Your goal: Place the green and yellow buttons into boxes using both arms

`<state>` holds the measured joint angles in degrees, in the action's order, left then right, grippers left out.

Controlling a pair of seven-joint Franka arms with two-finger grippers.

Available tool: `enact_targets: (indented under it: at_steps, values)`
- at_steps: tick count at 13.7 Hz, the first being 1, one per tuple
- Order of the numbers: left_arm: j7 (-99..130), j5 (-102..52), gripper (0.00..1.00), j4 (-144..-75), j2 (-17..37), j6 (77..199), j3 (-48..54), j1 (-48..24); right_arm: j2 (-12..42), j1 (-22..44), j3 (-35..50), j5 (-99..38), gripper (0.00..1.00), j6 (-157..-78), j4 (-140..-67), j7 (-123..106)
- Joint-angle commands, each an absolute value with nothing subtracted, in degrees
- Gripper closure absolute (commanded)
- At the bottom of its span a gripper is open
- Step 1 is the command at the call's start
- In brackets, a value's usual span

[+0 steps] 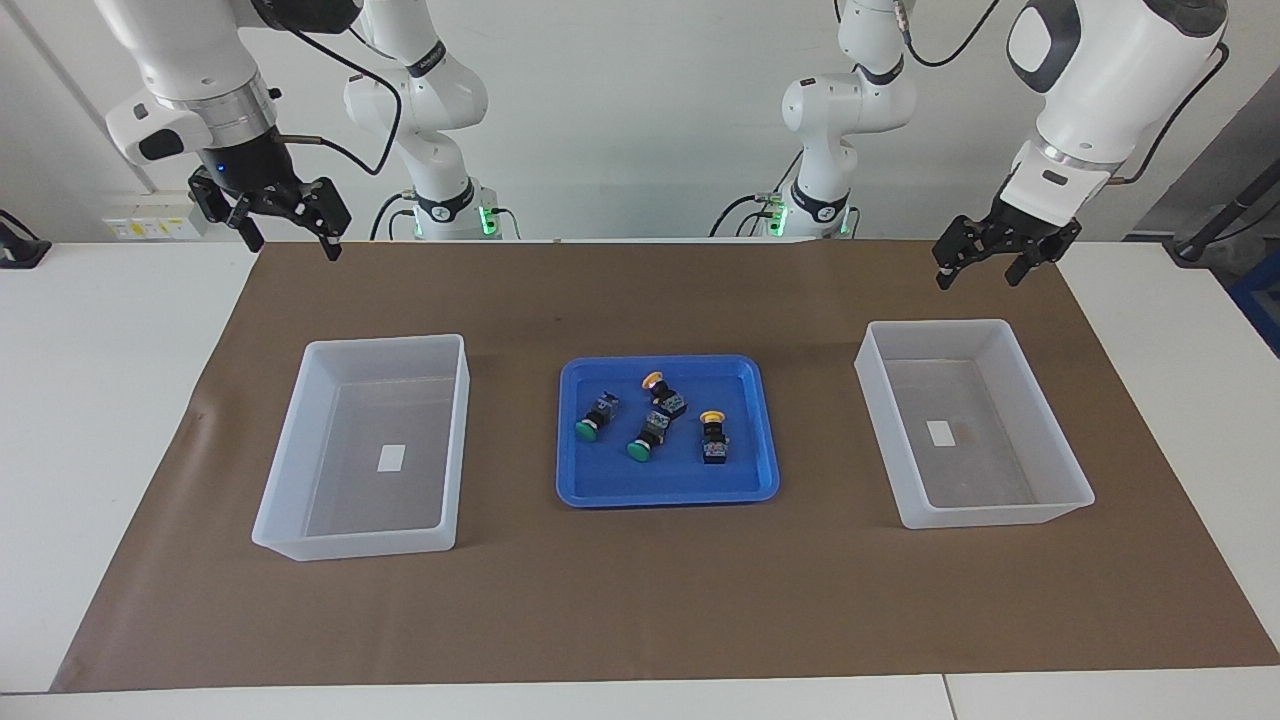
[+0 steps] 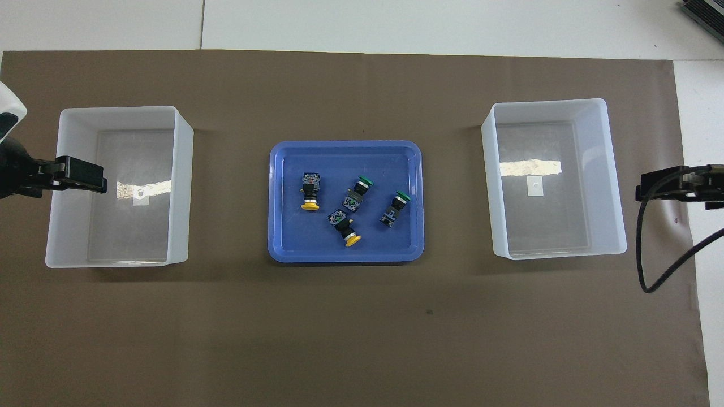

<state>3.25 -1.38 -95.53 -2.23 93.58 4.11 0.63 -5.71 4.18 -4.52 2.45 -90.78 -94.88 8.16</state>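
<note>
Facing view: the blue tray (image 1: 667,490) sits mid-mat on the brown mat (image 1: 640,600) covering the counter (image 1: 90,420), with broad bare mat between it and each box. All four buttons lie tipped over inside the tray. One green button (image 1: 597,417) and the other green button (image 1: 646,438) point their caps away from the robots; one yellow button (image 1: 663,392) and the other yellow button (image 1: 713,436) point caps toward the robots. The left end effector (image 1: 982,262) hangs with fingers spread above the left arm's box, toward the left arm's end from the tray; the right end effector (image 1: 285,228) likewise, fingers spread, holding nothing.

Overhead view: the left arm's box (image 2: 184,186) and the right arm's box (image 2: 489,186) flank the tray, both standing parallel to it.
</note>
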Motion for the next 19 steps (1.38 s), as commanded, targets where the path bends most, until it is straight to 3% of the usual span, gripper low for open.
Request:
enact_targets:
  at_steps: [1, 12, 15, 19]
  values:
    - [2.9, -0.7, 0.0, -96.7, -3.4, 93.3, 4.2, 1.0, -6.6, 4.0, -4.5, 2.5, 0.0, -90.5, -95.4, 8.3]
    - [2.9, -0.7, 0.0, -96.7, -3.4, 93.2, 4.2, 1.0, -6.1, 4.2, -2.7, 2.5, 0.0, -90.3, -95.5, 9.0]
    - [2.7, -0.7, 0.0, -96.6, -3.4, 93.0, 4.3, 0.6, -2.4, 4.8, 1.0, 2.5, 0.0, -96.6, -95.6, 14.3]
    - [3.5, -0.7, 0.0, -96.9, -3.8, 94.3, 5.4, -2.3, 6.7, 12.1, 1.1, 2.5, 0.0, -107.7, -95.4, 27.0]
